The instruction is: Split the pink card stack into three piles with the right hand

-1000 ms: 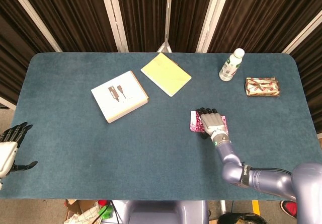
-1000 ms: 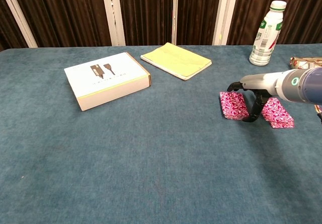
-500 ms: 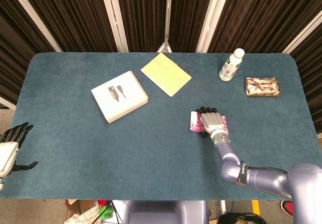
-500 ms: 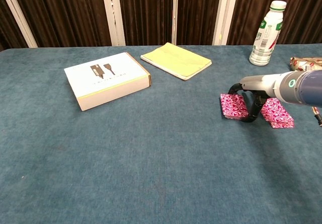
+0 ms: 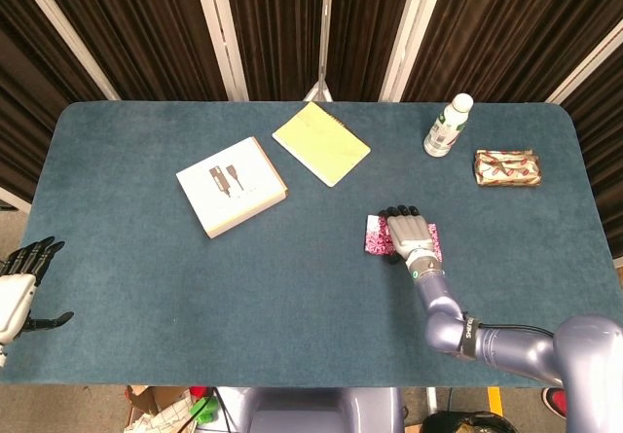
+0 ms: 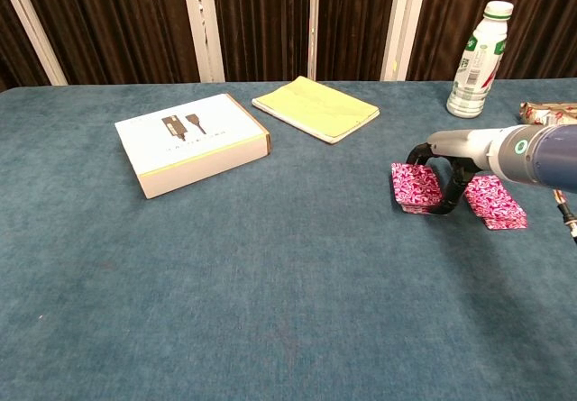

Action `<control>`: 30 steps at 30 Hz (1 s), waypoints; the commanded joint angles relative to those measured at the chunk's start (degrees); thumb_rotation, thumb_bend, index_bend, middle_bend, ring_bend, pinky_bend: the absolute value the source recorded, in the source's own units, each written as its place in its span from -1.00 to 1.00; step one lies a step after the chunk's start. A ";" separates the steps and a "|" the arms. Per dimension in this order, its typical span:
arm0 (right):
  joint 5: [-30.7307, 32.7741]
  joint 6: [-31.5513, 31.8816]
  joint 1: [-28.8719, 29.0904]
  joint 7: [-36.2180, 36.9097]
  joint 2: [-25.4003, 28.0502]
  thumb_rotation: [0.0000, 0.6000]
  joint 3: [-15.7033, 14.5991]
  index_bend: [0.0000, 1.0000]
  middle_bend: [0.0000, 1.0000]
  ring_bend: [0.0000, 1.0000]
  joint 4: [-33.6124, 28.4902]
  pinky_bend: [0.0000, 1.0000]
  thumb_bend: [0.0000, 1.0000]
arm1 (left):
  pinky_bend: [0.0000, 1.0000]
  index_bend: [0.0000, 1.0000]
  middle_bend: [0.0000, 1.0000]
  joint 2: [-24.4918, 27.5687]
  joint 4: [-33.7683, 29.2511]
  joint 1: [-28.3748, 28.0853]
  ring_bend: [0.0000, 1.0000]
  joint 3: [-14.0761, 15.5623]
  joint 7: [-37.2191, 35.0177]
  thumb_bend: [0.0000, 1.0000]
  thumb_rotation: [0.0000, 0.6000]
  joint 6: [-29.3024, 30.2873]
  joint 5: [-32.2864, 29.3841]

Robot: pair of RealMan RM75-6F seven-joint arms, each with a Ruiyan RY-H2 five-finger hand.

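Two pink patterned card piles lie right of the table's middle. The left pink pile (image 6: 413, 188) (image 5: 374, 238) sits under my right hand (image 6: 444, 168) (image 5: 408, 234). The hand arches over it, fingers at its far edge and thumb at its near right side, gripping it. A second pink pile (image 6: 495, 202) (image 5: 435, 242) lies flat just right of the hand, apart from it. My left hand (image 5: 21, 281) hangs off the table's left edge, fingers spread, holding nothing.
A white box (image 6: 192, 143) (image 5: 232, 186) lies at the left middle, with a yellow notebook (image 6: 315, 108) (image 5: 321, 143) behind the centre. A white bottle (image 6: 475, 60) (image 5: 447, 126) and a patterned packet (image 5: 506, 167) stand at the far right.
My right hand has tightened around the left pink pile, and the pile has shifted slightly left. The right pile and my left hand have not moved.
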 commanded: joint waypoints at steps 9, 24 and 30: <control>-4.27 1.73 -2.20 3.21 1.51 1.00 0.94 0.42 -0.60 -1.00 -3.42 -1.00 -0.31 | -1.00 -1.00 -1.00 -0.11 0.10 0.09 -1.00 -0.04 0.02 -1.00 1.00 0.39 0.15; -9.36 9.68 -1.73 0.03 1.05 1.00 1.95 0.42 -0.60 -1.00 -16.16 -1.00 -0.31 | -1.00 -1.00 -1.00 -0.51 0.25 0.28 -1.00 0.02 0.33 -1.00 1.00 1.59 1.40; -9.57 11.87 -1.21 -2.67 -1.86 1.00 0.99 0.42 -0.60 -1.00 -17.89 -1.00 -0.31 | -1.00 -1.00 -1.00 -0.23 0.66 0.50 -1.00 0.27 -0.56 -1.00 1.00 1.93 2.07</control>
